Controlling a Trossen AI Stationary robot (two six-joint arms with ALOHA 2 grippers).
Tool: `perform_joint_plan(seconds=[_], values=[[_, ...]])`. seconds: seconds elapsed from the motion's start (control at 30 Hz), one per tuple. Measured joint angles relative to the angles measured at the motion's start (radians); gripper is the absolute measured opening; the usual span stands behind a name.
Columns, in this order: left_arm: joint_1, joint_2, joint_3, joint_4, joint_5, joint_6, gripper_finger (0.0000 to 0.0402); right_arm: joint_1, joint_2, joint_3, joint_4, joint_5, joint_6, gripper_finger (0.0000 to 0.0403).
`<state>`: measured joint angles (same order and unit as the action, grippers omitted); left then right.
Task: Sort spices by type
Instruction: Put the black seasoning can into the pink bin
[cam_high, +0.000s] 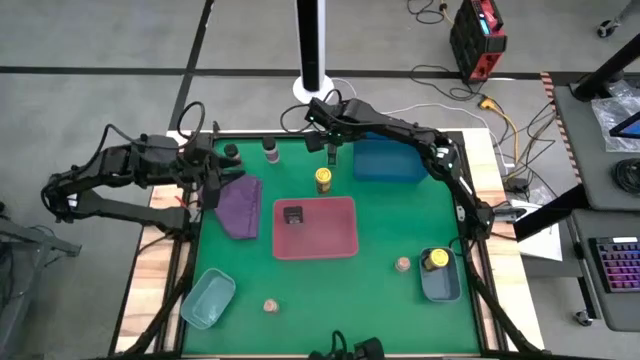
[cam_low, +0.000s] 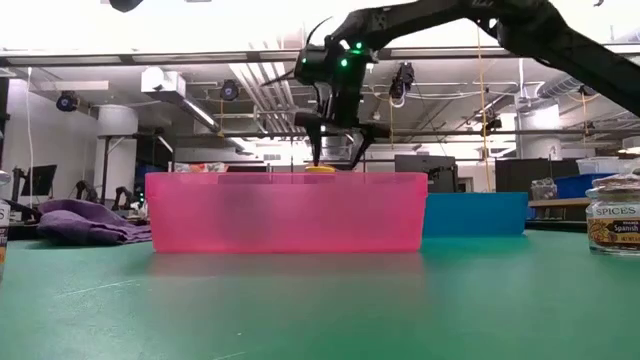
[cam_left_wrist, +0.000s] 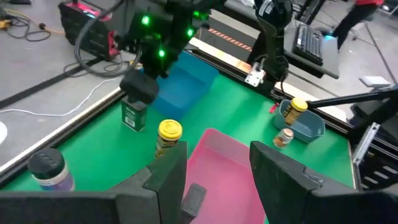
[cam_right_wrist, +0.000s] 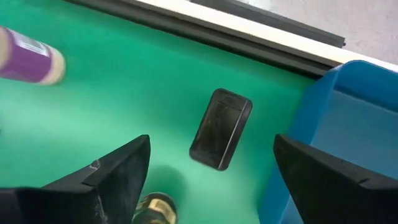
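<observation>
1. High view: right claw (cam_high: 331, 150) hangs over the far side of the green worktop (cam_high: 380, 290), above a black tin (cam_high: 331, 156) just beside the blue tray (cam_high: 388, 160). A yellow-capped jar (cam_high: 323, 179) stands on the mat between that tin and the red tray (cam_high: 340, 245); a second black tin (cam_high: 292, 215) lies inside the red tray. Another yellow-capped jar (cam_high: 435, 260) sits in the grey-blue tray (cam_high: 441, 288) at the right edge, with a tan jar (cam_high: 402, 265) just beside it. A second tan jar (cam_high: 270, 305) stands near the front, next to a teal tray (cam_high: 207, 299). Two dark shakers (cam_high: 231, 152) (cam_high: 270, 151) stand at the far edge. Left claw (cam_high: 210, 180) is by a purple cloth (cam_high: 240, 206) on the left.
2. Low view: right claw (cam_low: 335, 150) hovers behind the red tray (cam_low: 285, 212), fingers apart, nothing between them. Yellow cap (cam_low: 320, 169) peeks over the tray rim. A labelled spice jar (cam_low: 615, 215) is at the right edge.
3. Left wrist view: left claw (cam_left_wrist: 214, 168) is part open and empty, facing the red tray (cam_left_wrist: 227, 165) and the yellow-capped jar (cam_left_wrist: 168, 137). Black tin (cam_left_wrist: 133, 116) stands upright under the right claw (cam_left_wrist: 138, 93).
4. Right wrist view: right claw (cam_right_wrist: 208, 168) is wide, not touching the black tin (cam_right_wrist: 221, 129) below it. Blue tray (cam_right_wrist: 348, 124) is just beside the tin.
</observation>
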<state>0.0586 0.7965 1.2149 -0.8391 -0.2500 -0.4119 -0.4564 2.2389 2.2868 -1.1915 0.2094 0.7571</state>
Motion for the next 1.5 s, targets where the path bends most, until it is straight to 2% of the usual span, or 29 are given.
perform_joint_plan(seconds=[0.3, 0.63, 0.8, 1.13, 1.5], values=[[0.000, 0.008, 0.000, 0.000, -0.100, 0.016, 0.0161, -0.014, 0.067, 0.000, 0.006, 0.000, -0.039, 0.0300], [0.000, 0.024, 0.000, 0.000, -0.110, 0.015, 0.0161, -0.023, 0.096, -0.001, 0.015, -0.018, -0.053, 0.0293], [0.000, 0.038, 0.000, 0.000, -0.110, 0.012, 0.0161, -0.031, 0.096, -0.008, 0.024, -0.033, -0.063, 0.0252], [0.000, 0.067, 0.000, 0.001, -0.111, 0.009, 0.0161, -0.035, 0.096, -0.010, 0.028, -0.033, -0.088, 0.0123], [0.000, 0.072, 0.000, 0.001, -0.111, 0.005, 0.0161, -0.036, 0.095, -0.006, 0.028, -0.056, -0.123, 0.0119]])
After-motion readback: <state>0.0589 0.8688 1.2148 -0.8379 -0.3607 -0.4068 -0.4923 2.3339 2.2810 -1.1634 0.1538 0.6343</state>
